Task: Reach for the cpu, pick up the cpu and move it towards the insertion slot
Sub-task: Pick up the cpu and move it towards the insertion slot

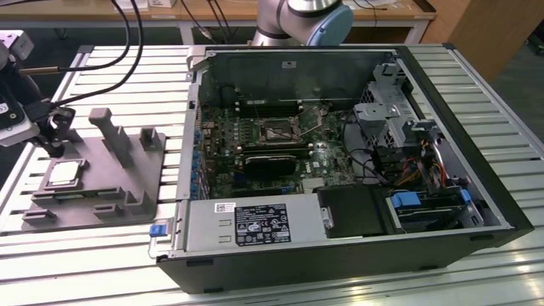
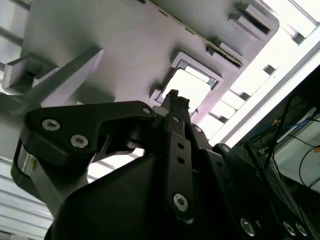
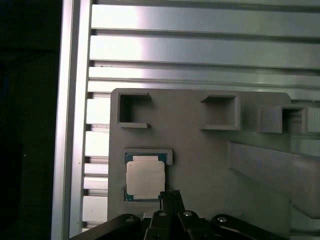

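Closest to the lens sits the black linkage of the gripper (image 3: 171,194). Its two fingers appear drawn together with nothing between them, though the angle is poor, so this is a judgement.

Item under inspection: the cpu (image 3: 145,177). It lies flat, silvery top up, seated in a square recess of the grey fixture (image 3: 200,135). From the gripper it lies just ahead of the fingertips and below them, a little off their centre line. The tips stand over one corner of the chip, not its middle. No contact is evident. The chip is close to square. In the first wrist view its slightly longer edge runs roughly along the direction the fingers point.

Surroundings: the fixture's other pockets and its upright posts stand beyond the cpu and to either side of the gripper. The fixture rests on the slatted aluminium table (image 1: 102,70).

Destination: the insertion slot (image 1: 279,132) sits on the green board inside the open computer case (image 1: 476,191). It is well apart from the gripper, towards the exterior view's right.

Finding: pick-up not yet made.
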Controlling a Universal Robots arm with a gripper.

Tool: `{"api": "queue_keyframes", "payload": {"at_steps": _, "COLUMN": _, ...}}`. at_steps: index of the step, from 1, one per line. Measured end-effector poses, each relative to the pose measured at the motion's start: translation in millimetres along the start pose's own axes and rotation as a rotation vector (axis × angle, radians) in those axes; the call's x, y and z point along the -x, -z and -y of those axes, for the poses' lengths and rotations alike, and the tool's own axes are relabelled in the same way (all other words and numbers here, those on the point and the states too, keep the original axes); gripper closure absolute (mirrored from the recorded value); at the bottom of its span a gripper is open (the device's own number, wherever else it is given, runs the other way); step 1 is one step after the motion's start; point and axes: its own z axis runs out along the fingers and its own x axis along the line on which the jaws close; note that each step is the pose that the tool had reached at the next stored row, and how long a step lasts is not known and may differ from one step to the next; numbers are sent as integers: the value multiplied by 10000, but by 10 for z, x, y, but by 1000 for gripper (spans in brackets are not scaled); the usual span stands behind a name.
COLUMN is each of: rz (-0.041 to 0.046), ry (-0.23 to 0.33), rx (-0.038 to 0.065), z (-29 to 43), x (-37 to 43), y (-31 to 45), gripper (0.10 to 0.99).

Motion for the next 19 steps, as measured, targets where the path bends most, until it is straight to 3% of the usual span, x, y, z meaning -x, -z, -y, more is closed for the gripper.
{"api": "queue_keyframes", "payload": {"at_steps": 14, "rz": 7, "ry": -1, "rx": -7, "z": 6, "x": -107, "y": -231, "gripper": 980}}
{"api": "queue_keyframes", "payload": {"at_steps": 19, "rz": 67, "ry": 1, "rx": -6, "z": 8, "x": -159, "y": -320, "gripper": 980}}
